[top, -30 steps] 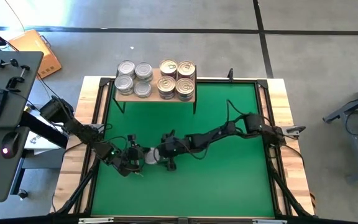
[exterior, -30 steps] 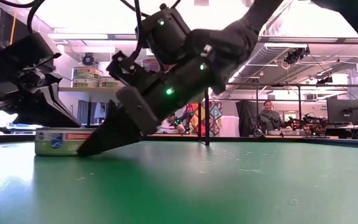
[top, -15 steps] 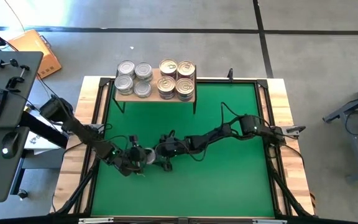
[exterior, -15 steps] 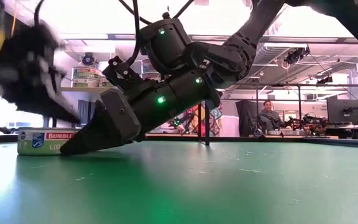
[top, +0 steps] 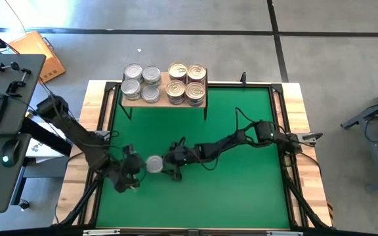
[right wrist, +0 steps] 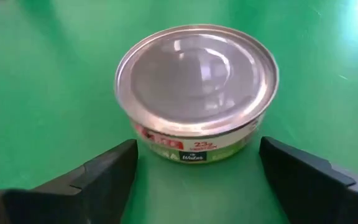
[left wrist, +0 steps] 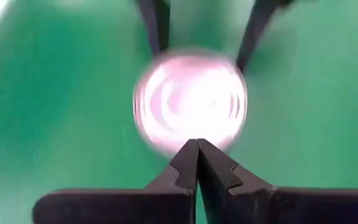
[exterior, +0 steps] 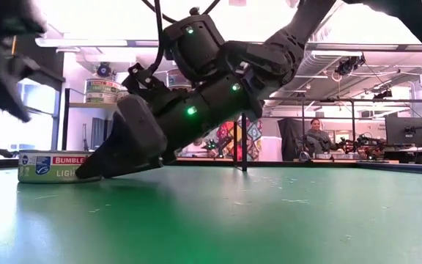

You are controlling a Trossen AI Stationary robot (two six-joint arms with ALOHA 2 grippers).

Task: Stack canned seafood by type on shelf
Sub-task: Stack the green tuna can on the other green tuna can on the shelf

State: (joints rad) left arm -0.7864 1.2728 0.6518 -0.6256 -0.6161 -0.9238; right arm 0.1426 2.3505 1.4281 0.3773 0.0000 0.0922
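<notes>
One canned seafood tin (top: pixel 154 164) with a plain silver lid stands flat on the green mat, also seen at the tin (right wrist: pixel 196 87) and at the tin (exterior: pixel 50 167). My right gripper (top: pixel 167 165) is open and low on the mat. Its fingers (right wrist: pixel 104 171) stand on either side of the tin without visibly touching it. My left gripper (left wrist: pixel 197 144) is shut, raised above the mat just left of the tin (left wrist: pixel 190 99), and holds nothing. The shelf (top: pixel 164 97) at the far edge carries silver-lidded tins (top: pixel 141 82) on its left and gold-lidded tins (top: pixel 187 82) on its right.
The pale wood table frame (top: pixel 97 111) borders the green mat (top: pixel 241 183), which has free room to the right and near side. A desk with a keyboard and mouse (top: pixel 5 111) stands beyond the table's left edge. A person (exterior: pixel 317 136) sits far behind.
My left gripper, shut throughout, has risen off the tin and drawn back toward the table's left and near edges, turning as it went. The tin, partly covered before, now shows whole and has shifted slightly toward the left edge. My right gripper stays low beside it.
</notes>
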